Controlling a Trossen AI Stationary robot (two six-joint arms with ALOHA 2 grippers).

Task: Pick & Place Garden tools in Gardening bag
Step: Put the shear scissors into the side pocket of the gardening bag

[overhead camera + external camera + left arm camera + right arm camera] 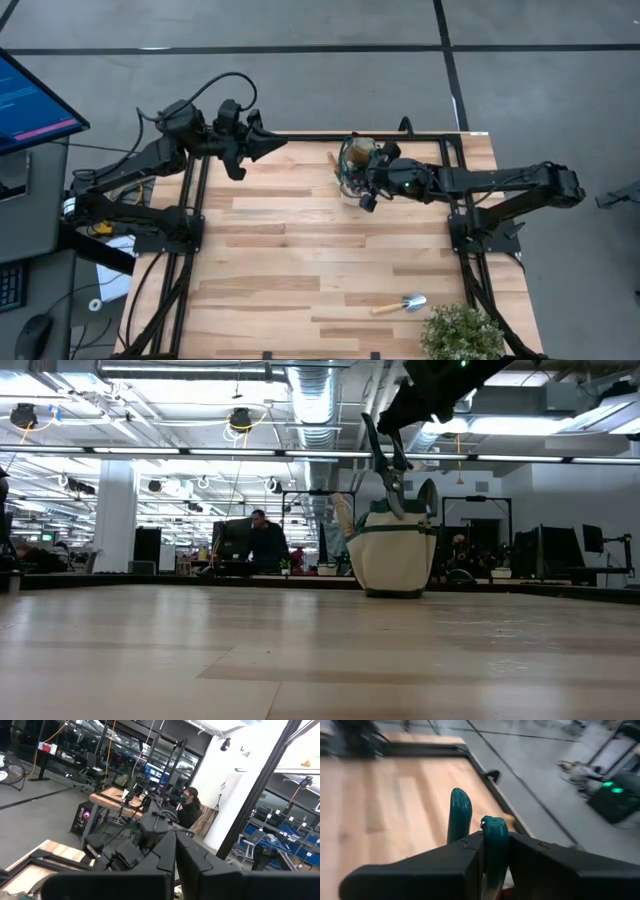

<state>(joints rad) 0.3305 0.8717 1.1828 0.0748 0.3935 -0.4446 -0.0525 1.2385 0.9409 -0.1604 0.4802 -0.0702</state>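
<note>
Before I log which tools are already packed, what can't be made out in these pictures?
- Bag contents: in the high view the right gripper covers the gardening bag; in the low view its wall hides the inside.
- Pruning shears' blades: the right wrist view shows only the teal handles.
- Trowel: too small for detail.
- Left gripper: raised, shut, nothing visibly held.

**Materials and Finishes Across the Table**

A pale, matt butcher-block wooden tabletop (300,250) is being shown, its planks smooth and lightly grained. A beige fabric tote with dark green trim (397,555) is being seen as soft, dull cloth. Glossy teal plastic handles of the pruning shears (470,827) are being pressed between matt black plastic fingers (540,862). A small trowel with a shiny silver metal head and light wooden handle (400,304) is being displayed beside a leafy green potted plant (462,333).
</note>
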